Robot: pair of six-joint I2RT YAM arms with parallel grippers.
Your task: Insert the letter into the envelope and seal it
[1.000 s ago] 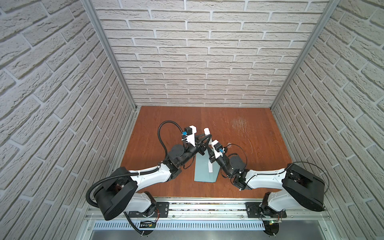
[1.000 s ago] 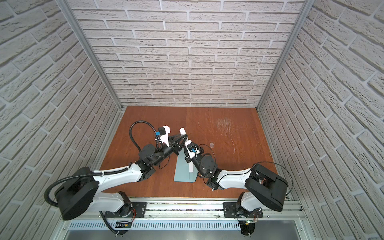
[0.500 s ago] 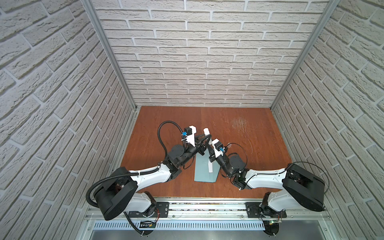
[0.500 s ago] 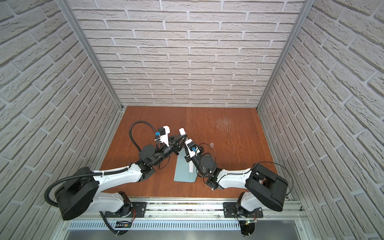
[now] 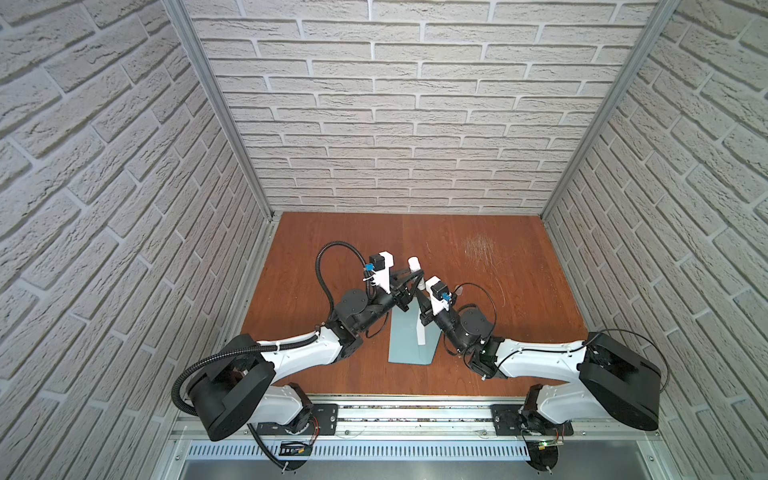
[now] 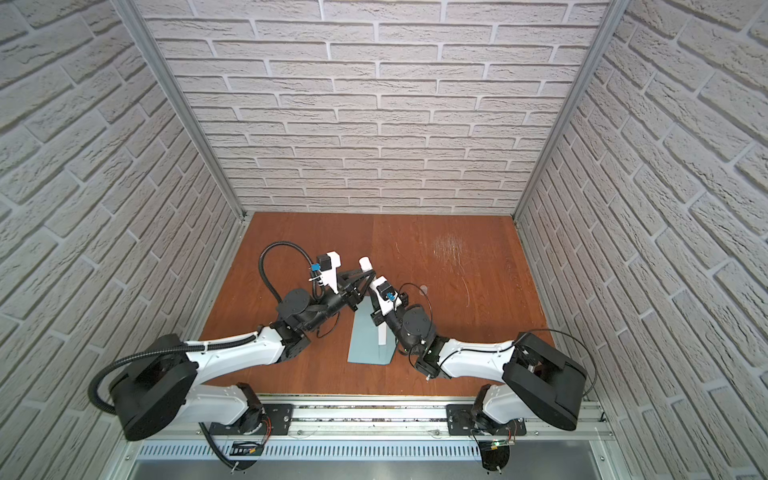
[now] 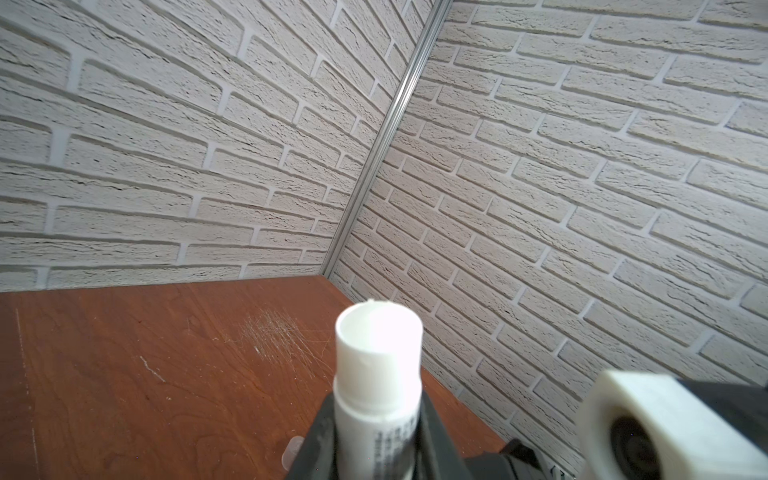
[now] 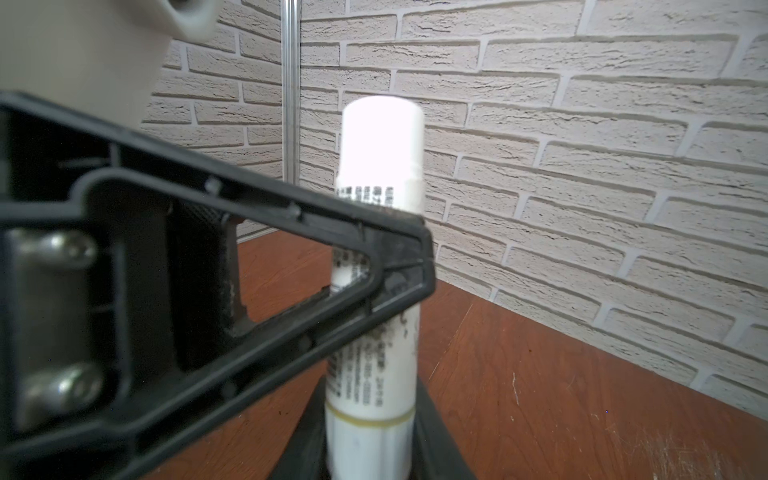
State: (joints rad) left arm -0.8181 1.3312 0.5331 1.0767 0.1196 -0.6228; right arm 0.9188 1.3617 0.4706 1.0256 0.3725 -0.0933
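I'm gripping the white stick [image 8: 370, 374] twice: left gripper [image 7: 376, 453] pinching below its cap [image 7: 376, 332], right gripper [image 8: 370, 457] pinching its base. The envelope [image 5: 405, 340] is lying, seemingly flat, near the desk's [image 5: 498, 332] front edge.

The left gripper [image 7: 376, 419] squeezes a white stick [image 7: 378, 357], standing up. Scratches [image 7: 282, 332] mark the brown table [image 7: 104, 374] at about eleven o'clock. A blurry white block [image 7: 665, 428], maybe a camera, sits at three o'clock.

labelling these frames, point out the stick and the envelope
stick [image 8: 380, 141]: right wrist view, on its white upper end.
envelope [image 5: 405, 351]: in a top view, on its bare near part.
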